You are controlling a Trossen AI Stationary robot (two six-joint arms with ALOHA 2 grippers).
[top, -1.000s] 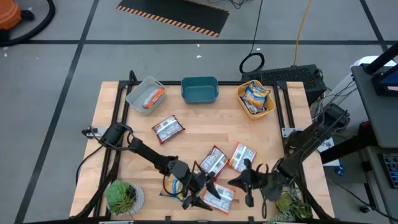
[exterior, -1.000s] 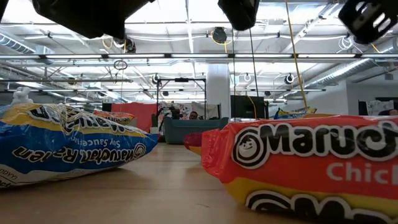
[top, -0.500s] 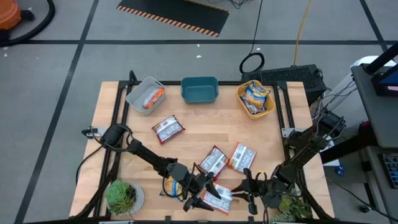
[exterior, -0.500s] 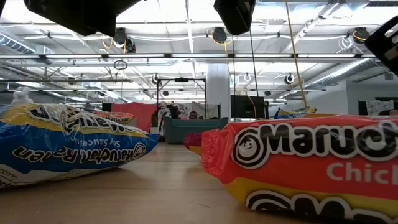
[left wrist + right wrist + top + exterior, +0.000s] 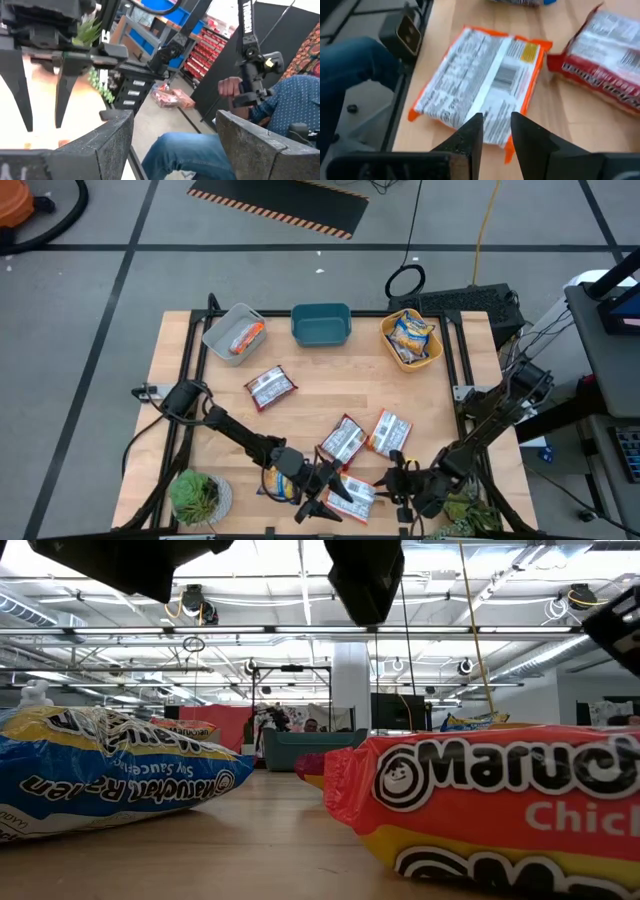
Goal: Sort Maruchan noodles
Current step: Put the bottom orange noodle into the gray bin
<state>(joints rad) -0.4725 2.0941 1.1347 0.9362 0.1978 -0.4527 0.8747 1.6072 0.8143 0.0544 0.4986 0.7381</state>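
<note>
An orange noodle packet (image 5: 352,496) lies label side up near the table's near edge, also seen as packet (image 5: 480,87) and packet (image 5: 500,805). A yellow-blue packet (image 5: 277,478) lies under my left arm. Three silver-red packets (image 5: 270,387), (image 5: 343,440), (image 5: 388,430) lie mid-table. My left gripper (image 5: 325,496) hovers open over the orange packet's left end, as the high view shows. My right gripper (image 5: 396,480) hangs above that packet's right end, fingers (image 5: 496,117) a narrow gap apart.
Along the far edge stand a grey tub (image 5: 222,323) holding an orange packet, a teal tub (image 5: 321,335) and a yellow tub (image 5: 388,338) holding yellow-blue packets. Potted plants (image 5: 195,495), (image 5: 470,515) sit at the near corners. A seated person (image 5: 280,115) is beyond the table.
My right gripper has moved toward the near edge and come down toward the orange packet. My left gripper has sunk a little over the same packet. No packet has moved.
</note>
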